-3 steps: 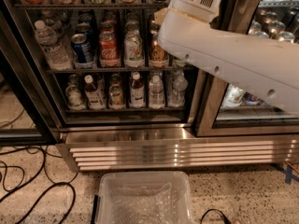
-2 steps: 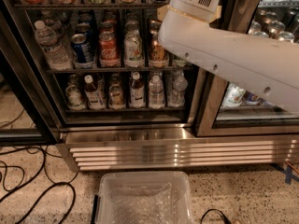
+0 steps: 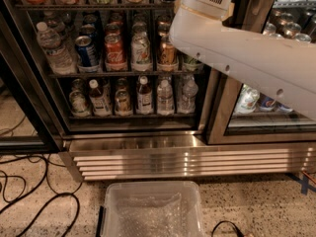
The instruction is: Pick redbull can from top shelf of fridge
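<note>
Arm (image 3: 237, 48) moving slightly at fridge (image 3: 148, 154) | gripper near top edge, mostly hidden behind wrist (cannot tell its state)

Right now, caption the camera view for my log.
White robot arm extends across the drinks fridge toward its top shelf, hand mostly hidden behind the wrist; clear bin on the floor below.
</note>
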`<state>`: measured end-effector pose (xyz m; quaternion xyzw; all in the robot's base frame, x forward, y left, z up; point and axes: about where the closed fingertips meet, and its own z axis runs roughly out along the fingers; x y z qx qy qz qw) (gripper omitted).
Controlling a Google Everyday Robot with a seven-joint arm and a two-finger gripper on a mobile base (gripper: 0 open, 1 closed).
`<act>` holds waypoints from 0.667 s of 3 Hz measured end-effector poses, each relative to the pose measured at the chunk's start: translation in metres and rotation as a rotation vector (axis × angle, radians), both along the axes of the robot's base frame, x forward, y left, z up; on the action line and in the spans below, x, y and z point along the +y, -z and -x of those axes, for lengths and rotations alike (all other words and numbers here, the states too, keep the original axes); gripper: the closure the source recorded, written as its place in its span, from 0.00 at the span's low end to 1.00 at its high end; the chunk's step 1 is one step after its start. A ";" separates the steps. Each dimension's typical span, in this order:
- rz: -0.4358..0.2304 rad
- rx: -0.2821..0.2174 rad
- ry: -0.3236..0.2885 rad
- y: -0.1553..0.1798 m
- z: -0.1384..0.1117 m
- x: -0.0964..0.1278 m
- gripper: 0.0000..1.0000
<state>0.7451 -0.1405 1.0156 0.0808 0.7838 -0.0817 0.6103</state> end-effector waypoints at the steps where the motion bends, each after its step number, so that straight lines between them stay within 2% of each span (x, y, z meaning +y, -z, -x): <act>1: -0.012 -0.022 -0.032 -0.007 -0.002 0.007 0.15; 2: -0.021 -0.058 -0.101 -0.022 -0.005 0.023 0.14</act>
